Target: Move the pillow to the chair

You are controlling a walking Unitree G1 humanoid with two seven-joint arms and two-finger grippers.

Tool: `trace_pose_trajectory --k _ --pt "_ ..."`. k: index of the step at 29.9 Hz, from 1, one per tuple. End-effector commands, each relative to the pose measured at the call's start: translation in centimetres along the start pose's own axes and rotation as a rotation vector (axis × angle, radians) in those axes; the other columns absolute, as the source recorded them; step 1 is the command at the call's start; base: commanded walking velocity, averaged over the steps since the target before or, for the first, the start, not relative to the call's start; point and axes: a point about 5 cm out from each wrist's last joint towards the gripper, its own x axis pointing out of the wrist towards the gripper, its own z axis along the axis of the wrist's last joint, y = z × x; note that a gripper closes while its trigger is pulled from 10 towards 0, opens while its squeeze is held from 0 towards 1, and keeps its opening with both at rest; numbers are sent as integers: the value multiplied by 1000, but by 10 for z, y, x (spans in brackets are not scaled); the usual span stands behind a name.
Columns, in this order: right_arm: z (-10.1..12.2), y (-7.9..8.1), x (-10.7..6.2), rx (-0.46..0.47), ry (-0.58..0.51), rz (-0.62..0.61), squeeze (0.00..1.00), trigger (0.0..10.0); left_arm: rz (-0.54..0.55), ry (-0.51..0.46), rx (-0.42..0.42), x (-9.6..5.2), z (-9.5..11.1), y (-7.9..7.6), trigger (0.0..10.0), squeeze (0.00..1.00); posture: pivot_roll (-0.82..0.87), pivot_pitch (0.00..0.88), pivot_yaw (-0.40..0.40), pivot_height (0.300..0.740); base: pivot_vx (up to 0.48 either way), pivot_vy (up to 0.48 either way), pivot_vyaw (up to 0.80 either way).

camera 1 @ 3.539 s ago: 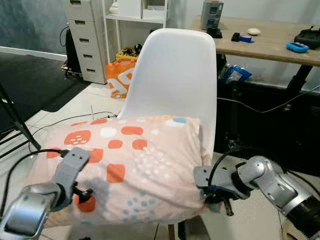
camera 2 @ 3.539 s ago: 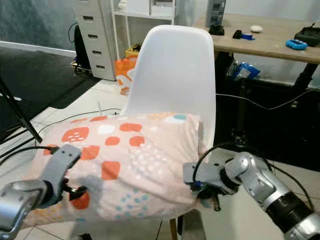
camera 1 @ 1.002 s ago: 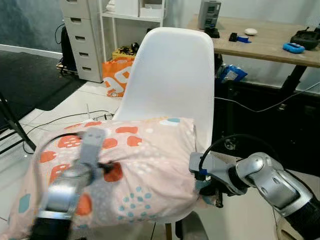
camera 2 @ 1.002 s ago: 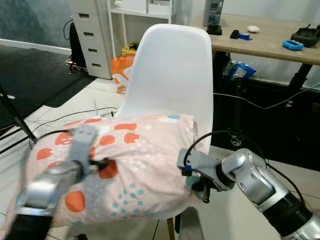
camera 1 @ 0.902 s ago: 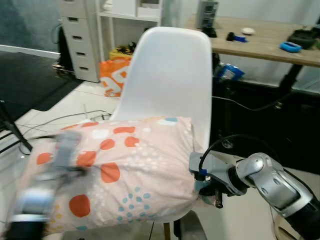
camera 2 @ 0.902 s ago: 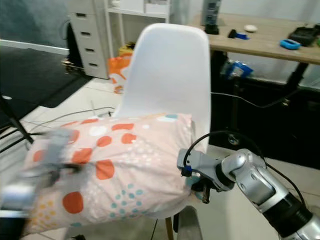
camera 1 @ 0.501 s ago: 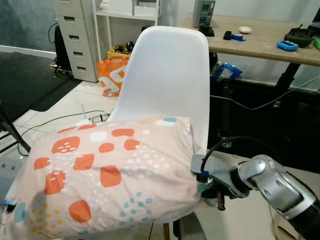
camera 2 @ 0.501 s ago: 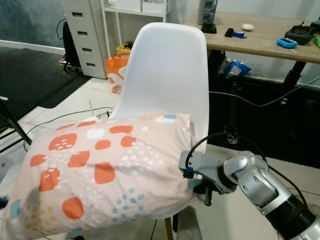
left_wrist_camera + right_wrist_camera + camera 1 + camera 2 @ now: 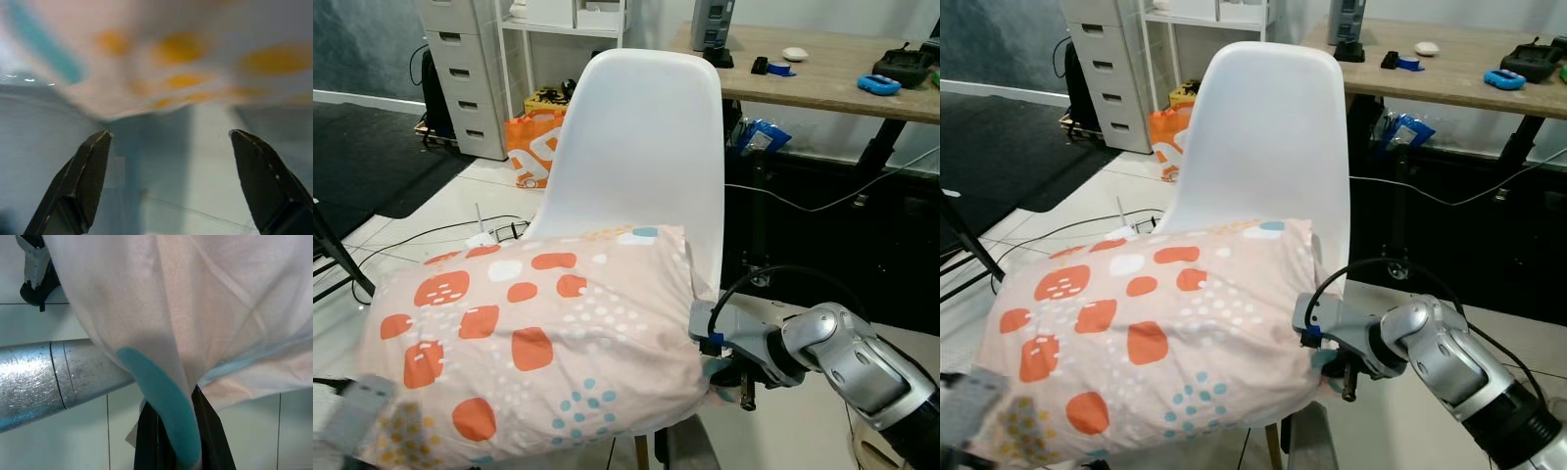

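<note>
The pillow [image 9: 529, 333], pink with orange and teal spots, lies across the seat of the white chair [image 9: 641, 147] and overhangs the seat's left side. My right gripper [image 9: 732, 377] is at the pillow's right corner, shut on the fabric. In the right wrist view the cloth [image 9: 186, 308] bunches down between the black fingers [image 9: 208, 440]. My left gripper [image 9: 168, 134] is open, just below the pillow's left edge [image 9: 186, 54], with nothing between its fingers. Its blurred grey wrist [image 9: 352, 416] sits low by the pillow's front left corner.
A wooden desk [image 9: 822, 83] with small items stands behind the chair on the right, cables hanging under it. White drawers [image 9: 460, 69] and an orange bag [image 9: 533, 147] stand at the back left. Cables [image 9: 421, 240] and a black stand leg [image 9: 333, 250] cross the tiled floor.
My left gripper has come off the top of the pillow, dropped to its lower left edge and stands open. The pillow stays on the seat. My right gripper holds the same corner.
</note>
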Motion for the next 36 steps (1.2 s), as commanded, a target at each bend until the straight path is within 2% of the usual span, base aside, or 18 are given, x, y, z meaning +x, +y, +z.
trace_pose_trajectory --k 1,2,5,9,11,12,14,15,16,18,19,21,32,35,36 --pt "0 -3 -5 10 -6 -29 0 0 -107 -22 -76 0 7 -24 10000 0 -219 90 -21 326 0 0 0" --pt "0 -5 -6 10 -8 -36 0 0 -152 -20 -97 0 8 -33 10000 0 -217 89 -22 326 0 0 0" --pt "1 -6 -6 10 -10 -41 0 0 -171 -19 -107 0 9 -38 10000 0 -215 90 -22 326 0 0 0" --pt "2 -7 -6 9 -16 -48 0 0 -183 -55 -167 3 14 -43 10000 0 -209 88 -23 326 0 0 0" --pt "4 -8 -6 7 -22 -53 0 0 -211 -121 -260 5 24 -50 10000 0 -209 88 -25 326 0 0 0" --pt "4 -8 -6 7 -22 -53 0 0 -211 -121 -260 5 24 -50 10000 0 -209 88 -25 326 0 0 0" --pt "6 -10 -7 3 -31 -64 0 0 -200 -257 -336 5 46 -56 10000 0 -215 86 -27 326 0 0 0" --pt "6 -10 -7 3 -31 -64 0 0 -200 -257 -336 5 46 -56 10000 0 -215 86 -27 326 0 0 0" --pt "7 -11 -8 1 -37 -73 0 0 -174 -352 -394 3 63 -56 10000 0 -218 84 -29 326 0 0 0" --pt "8 -12 -10 -1 -40 -77 0 0 -153 -422 -422 0 75 -54 10000 0 -222 84 -29 326 0 0 0" --pt "8 -12 -10 -1 -40 -77 0 0 -153 -422 -422 0 75 -54 10000 0 -222 84 -29 326 0 0 0" --pt "9 -13 -11 -3 -48 -88 0 0 -125 -520 -438 -4 92 -49 10000 0 -223 84 -31 326 0 0 0" --pt "13 -11 -10 5 -62 -89 0 0 -116 -620 -432 -12 109 -47 10000 0 -225 86 -32 326 0 0 0" --pt "13 -11 -10 5 -62 -89 0 0 -116 -620 -432 -12 109 -47 10000 0 -225 86 -32 326 0 0 0" --pt "14 -11 -9 34 -53 -94 0 0 -119 -657 -424 -16 116 -47 10000 0 -226 84 -33 326 0 0 0"
